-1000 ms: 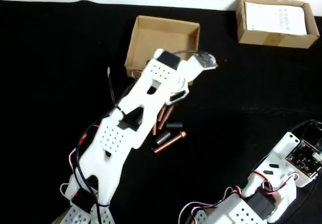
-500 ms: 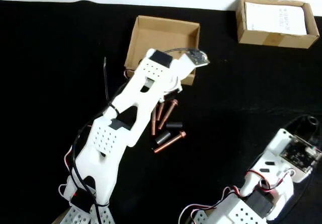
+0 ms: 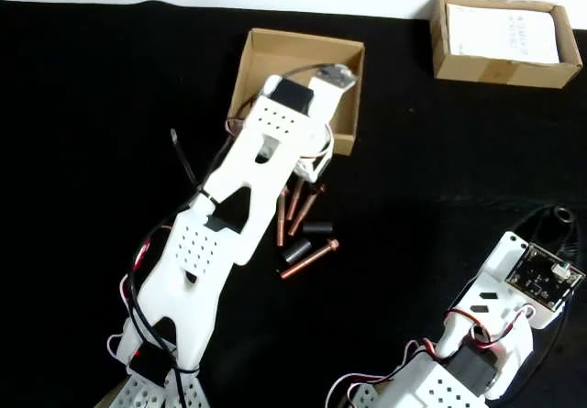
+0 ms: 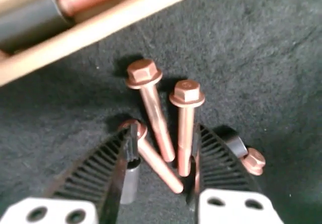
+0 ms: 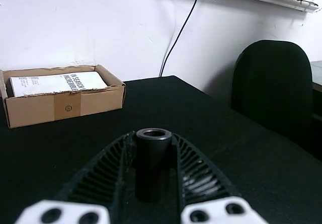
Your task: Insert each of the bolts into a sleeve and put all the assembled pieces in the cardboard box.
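On the black table (image 3: 92, 105), near the middle, a little heap of copper bolts (image 3: 292, 208) and short black sleeves (image 3: 317, 229); at the near side of the heap, one long bolt (image 3: 309, 259), lying slanted, just beside a sleeve; right behind the heap, the open cardboard box (image 3: 284, 64); over the heap and the near wall of the box, the white left arm (image 3: 229, 215), stretched out from the near edge of the table; down low over the bolts, the left gripper (image 4: 165, 131), fingers wide apart, gripping nothing; between the fingers, two bolts lying side by side, heads toward the box, tips close together; a third bolt (image 4: 156, 163) slanted across under their tips, head tucked by one finger; past the other finger, one more bolt head (image 4: 254, 161) peeking out, next to a dark sleeve end; inside the box, close by its near wall, an assembled piece (image 4: 50, 7), a copper bolt end poking out of a black sleeve; at the other near corner of the table, the right arm (image 3: 477, 353), well apart from the heap; right gripper (image 5: 153, 139) squeezed tight on one black sleeve (image 5: 152, 168), held upright, open hole on top; at the far right corner, a second box (image 3: 500, 71) with a white paper (image 3: 503, 32) inside; behind the table, a white wall (image 5: 100, 22), a thin black cable (image 5: 177, 32) hanging down, and a dark chair (image 5: 271, 83).
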Controlling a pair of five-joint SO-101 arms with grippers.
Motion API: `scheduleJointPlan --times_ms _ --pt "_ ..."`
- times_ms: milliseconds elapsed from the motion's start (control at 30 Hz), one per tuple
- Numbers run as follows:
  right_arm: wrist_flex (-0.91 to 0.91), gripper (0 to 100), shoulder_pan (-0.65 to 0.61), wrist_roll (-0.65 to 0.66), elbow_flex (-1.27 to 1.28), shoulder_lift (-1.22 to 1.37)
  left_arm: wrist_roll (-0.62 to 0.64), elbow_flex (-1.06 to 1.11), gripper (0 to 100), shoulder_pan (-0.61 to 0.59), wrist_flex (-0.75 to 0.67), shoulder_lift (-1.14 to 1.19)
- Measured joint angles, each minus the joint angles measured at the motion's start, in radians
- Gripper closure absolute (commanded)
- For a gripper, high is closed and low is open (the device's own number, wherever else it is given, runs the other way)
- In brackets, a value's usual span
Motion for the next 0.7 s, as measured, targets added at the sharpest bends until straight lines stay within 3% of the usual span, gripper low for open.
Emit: scheduleJointPlan --times_ms 267,433,700 --pt "0.0 99.1 0.0 0.0 0.0 0.0 0.003 -0.017 82 -0.005 -0.048 0.133" --pt "0.0 99.1 0.0 0.0 0.0 0.0 0.005 -0.043 99 -0.006 -0.063 0.146" --pt "0.0 99.1 -0.005 0.0 0.003 0.0 0.006 -0.075 97 -0.003 -0.063 0.153"
